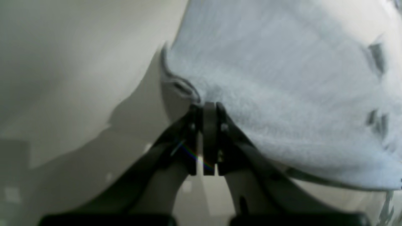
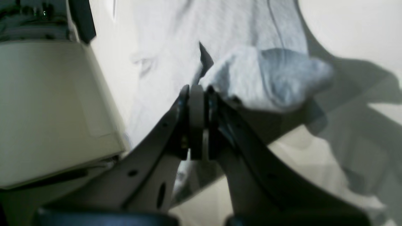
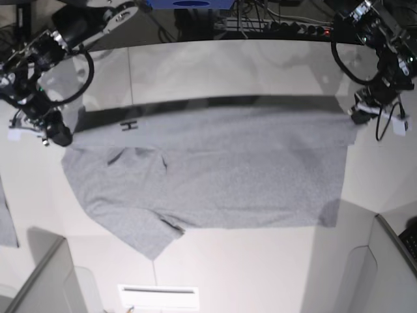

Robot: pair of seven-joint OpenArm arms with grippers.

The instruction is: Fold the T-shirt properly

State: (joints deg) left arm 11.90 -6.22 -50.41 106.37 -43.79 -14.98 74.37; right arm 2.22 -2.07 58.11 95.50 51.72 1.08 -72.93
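Note:
The heather-grey T-shirt (image 3: 221,179) lies spread across the white table (image 3: 260,267), plain side up. Its far edge is pulled taut between both grippers, and one sleeve (image 3: 146,238) points toward the front left. A bit of black lettering (image 3: 129,126) shows at the far left edge. My right gripper (image 3: 60,135) is shut on the shirt's far left corner; in the right wrist view a bunched fold of grey cloth (image 2: 267,78) sits at the closed gripper (image 2: 198,89). On the far right corner my left gripper (image 3: 355,117) is shut, its tips (image 1: 209,105) pinching the hem (image 1: 176,81).
Grey partition panels stand at the front left (image 3: 39,280) and front right (image 3: 391,261). A white label (image 3: 158,297) lies near the table's front edge. A power strip and cables (image 3: 273,26) run along the back. Another grey cloth (image 3: 5,222) shows at the left edge.

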